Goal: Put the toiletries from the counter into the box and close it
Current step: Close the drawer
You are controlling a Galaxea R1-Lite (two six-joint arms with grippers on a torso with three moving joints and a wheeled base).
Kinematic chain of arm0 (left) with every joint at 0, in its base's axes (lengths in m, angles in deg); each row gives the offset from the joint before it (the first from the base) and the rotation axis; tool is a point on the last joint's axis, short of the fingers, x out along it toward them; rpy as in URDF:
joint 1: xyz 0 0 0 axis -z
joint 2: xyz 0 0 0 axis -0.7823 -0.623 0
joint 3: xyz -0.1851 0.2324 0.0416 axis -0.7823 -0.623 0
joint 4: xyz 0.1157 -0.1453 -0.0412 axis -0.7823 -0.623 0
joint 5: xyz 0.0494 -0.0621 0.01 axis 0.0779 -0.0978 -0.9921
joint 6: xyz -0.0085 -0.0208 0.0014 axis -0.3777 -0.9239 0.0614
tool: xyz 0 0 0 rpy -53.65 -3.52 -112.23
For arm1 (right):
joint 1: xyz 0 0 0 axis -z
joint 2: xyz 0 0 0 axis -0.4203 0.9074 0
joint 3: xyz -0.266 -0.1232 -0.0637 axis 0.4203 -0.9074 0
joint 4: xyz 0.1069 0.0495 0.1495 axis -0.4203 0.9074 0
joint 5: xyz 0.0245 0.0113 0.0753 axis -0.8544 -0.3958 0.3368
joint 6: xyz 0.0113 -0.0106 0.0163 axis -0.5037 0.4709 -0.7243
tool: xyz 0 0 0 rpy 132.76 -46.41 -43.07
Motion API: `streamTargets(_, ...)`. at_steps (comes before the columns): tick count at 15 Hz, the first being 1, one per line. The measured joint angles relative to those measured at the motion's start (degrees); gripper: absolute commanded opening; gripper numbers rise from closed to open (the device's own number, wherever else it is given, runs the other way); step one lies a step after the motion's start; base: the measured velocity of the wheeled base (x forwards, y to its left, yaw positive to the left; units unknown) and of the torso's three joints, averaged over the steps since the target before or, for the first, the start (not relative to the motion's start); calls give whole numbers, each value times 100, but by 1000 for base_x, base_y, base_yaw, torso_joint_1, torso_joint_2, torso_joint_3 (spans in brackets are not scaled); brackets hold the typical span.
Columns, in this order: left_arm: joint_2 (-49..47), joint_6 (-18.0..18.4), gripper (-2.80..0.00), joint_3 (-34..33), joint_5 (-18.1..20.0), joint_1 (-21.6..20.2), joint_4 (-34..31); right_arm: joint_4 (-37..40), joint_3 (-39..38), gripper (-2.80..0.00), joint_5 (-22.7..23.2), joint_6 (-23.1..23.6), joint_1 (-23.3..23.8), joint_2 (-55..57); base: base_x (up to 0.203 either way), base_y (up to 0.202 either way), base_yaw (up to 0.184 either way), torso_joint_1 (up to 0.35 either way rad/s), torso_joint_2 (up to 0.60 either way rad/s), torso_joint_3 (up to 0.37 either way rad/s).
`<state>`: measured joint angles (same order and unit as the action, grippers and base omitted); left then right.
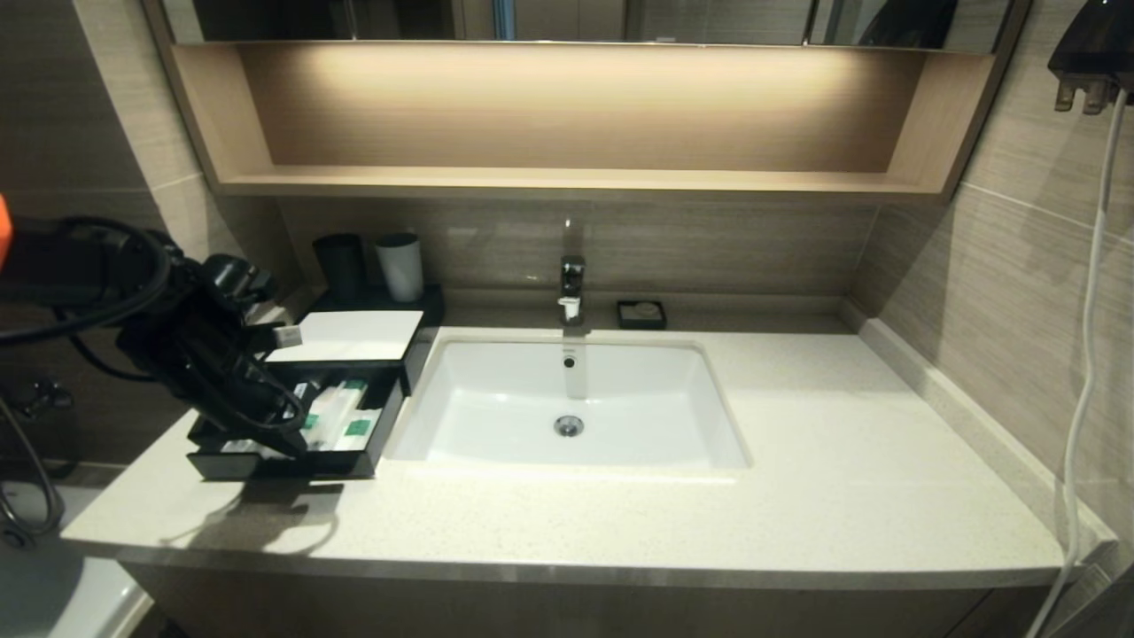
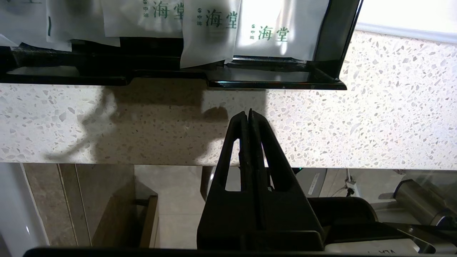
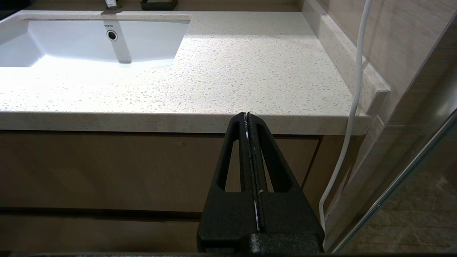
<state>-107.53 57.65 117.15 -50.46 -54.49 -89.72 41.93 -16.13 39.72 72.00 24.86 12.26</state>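
The black box with a white top panel (image 1: 350, 335) stands on the speckled counter (image 1: 797, 461) left of the white basin (image 1: 567, 408). Its drawer (image 1: 283, 465) is pulled out and holds several white packets with green labels (image 1: 344, 412); they also show in the left wrist view (image 2: 210, 32). I cannot pick out the toothbrush packet among them, and no packet lies on the bare counter. My left gripper (image 1: 295, 450) is shut and empty, hovering just in front of the glossy drawer front (image 2: 271, 84), fingertips (image 2: 243, 116) above the counter (image 2: 357, 125). My right gripper (image 3: 247, 116) is shut and empty above the counter's front edge (image 3: 250, 123).
A black cup (image 1: 341, 264) and a grey cup (image 1: 400, 266) stand behind the box. The faucet (image 1: 571, 288) and a small black soap dish (image 1: 641, 314) are at the back. A white cable (image 1: 1085, 381) hangs at the right wall. A pale wooden shelf (image 1: 567, 182) runs above.
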Motion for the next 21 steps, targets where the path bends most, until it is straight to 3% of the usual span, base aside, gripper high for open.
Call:
streamTargets(11,-52,-277,-280,-272,-218,50,43,0,0,-280,0,0,0,0,0,0,0,0,0,0)
streamTargets(21,-379,-368,-280,-172,-248,52,679,0,0,-280,0,0,0,0,0,0,0,0,0,0)
